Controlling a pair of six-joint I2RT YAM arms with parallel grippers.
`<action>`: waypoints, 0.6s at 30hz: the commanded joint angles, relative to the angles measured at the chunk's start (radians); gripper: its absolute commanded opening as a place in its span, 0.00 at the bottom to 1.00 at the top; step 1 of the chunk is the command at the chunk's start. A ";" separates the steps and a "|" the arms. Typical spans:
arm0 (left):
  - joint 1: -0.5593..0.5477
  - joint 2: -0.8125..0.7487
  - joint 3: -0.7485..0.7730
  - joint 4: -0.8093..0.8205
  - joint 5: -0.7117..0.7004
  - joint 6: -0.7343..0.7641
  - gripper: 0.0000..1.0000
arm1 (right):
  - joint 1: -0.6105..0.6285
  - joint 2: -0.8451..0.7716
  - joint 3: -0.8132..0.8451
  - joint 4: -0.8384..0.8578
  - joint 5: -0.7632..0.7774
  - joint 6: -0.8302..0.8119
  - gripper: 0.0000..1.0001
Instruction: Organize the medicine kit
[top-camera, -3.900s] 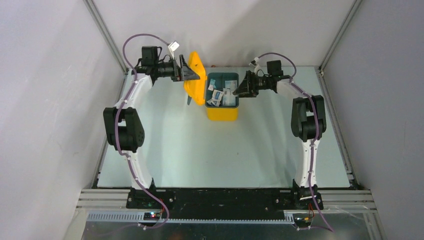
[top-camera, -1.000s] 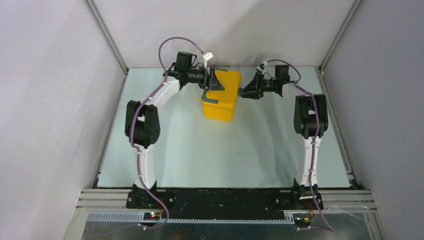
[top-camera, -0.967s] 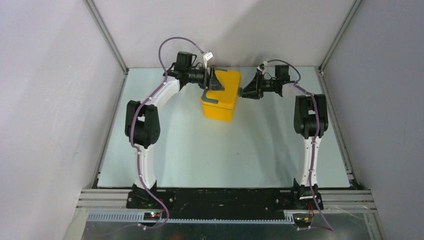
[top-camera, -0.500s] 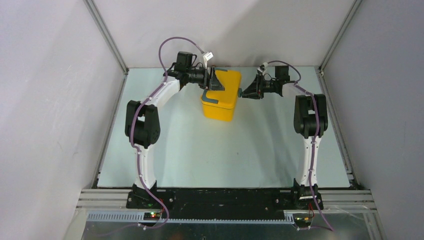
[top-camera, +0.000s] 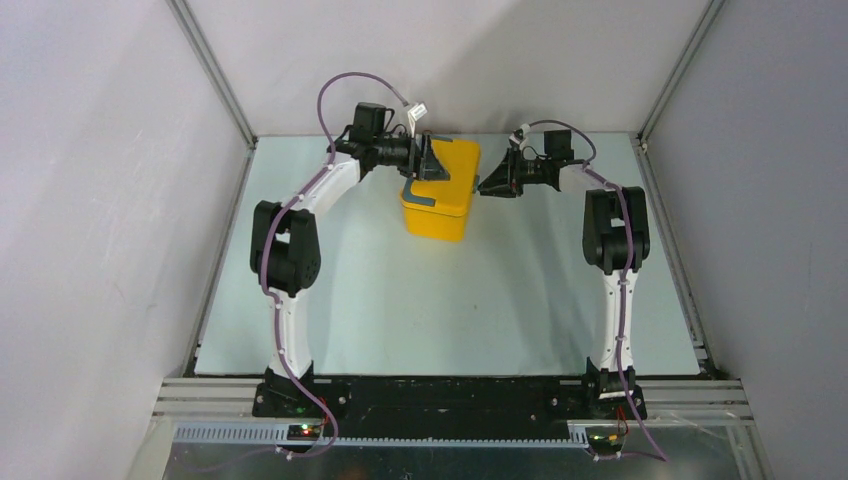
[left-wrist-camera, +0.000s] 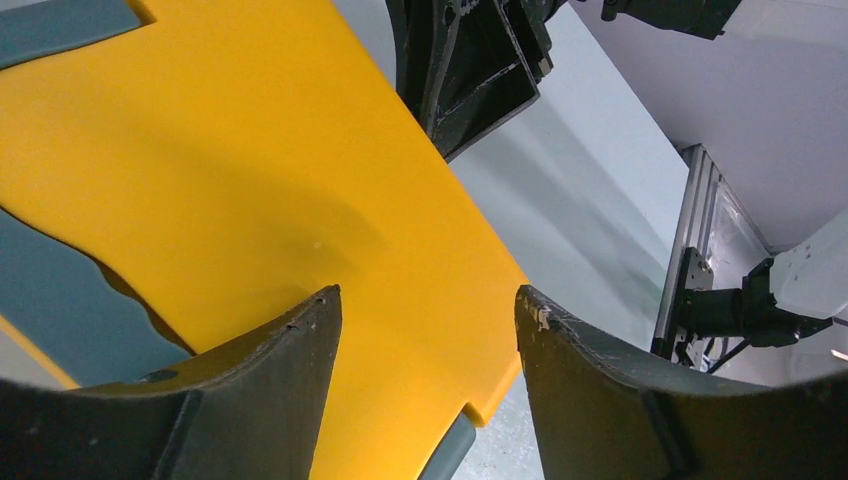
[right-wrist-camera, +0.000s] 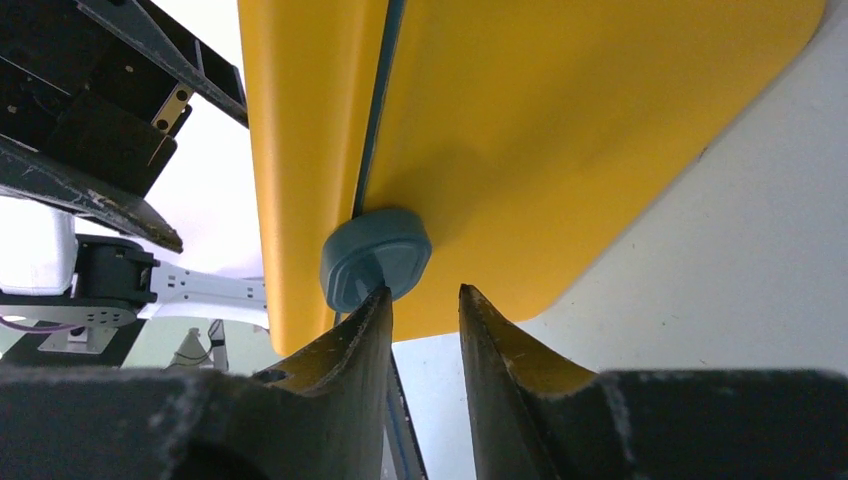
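Left gripper (left-wrist-camera: 428, 295): over the far left part of the kit's lid. Fingers spread wide, one either side of a stretch of bare yellow lid, gripping nothing.

Medicine kit (top-camera: 447, 180), a bright yellow plastic hinged-lid box with rounded corners: stands on the pale tabletop (top-camera: 450, 300) between the two grippers, lid down. Long axis runs near to far, the far end leaning slightly right. The dark teal-grey trim (top-camera: 420, 197) lies at its near and far ends.

Right gripper (right-wrist-camera: 425, 295): against the kit's right side. Fingers drawn close, only a narrow gap between them, nothing in it. One fingertip meets a round teal-grey knob (right-wrist-camera: 375, 258) at the lid seam.
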 joint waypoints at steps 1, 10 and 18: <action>-0.005 0.022 -0.026 -0.096 -0.106 0.049 0.74 | 0.006 -0.017 0.017 -0.017 0.051 -0.046 0.36; 0.029 -0.068 0.241 -0.214 -0.226 0.234 0.83 | -0.158 -0.222 -0.030 -0.253 0.253 -0.304 0.91; 0.122 -0.229 0.225 -0.269 -0.622 0.330 1.00 | -0.199 -0.442 0.046 -0.428 0.738 -0.433 1.00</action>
